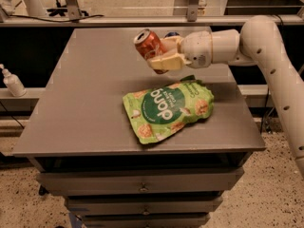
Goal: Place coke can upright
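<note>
The coke can (pixel 148 46) is red with a silver top. It is held tilted in the air above the middle of the grey table (pixel 90 99), its top pointing up and left. My gripper (pixel 161 56) is shut on the coke can, its cream fingers (pixel 167 61) wrapped round the can's lower half. The white arm reaches in from the right. The can hangs just above the far edge of a green snack pouch.
A green snack pouch (pixel 168 108) lies flat on the table's right front. A blue can (pixel 172 33) is mostly hidden behind the gripper. A white bottle (pixel 12 82) stands off the table at the left. Drawers (pixel 142 186) sit below the table top.
</note>
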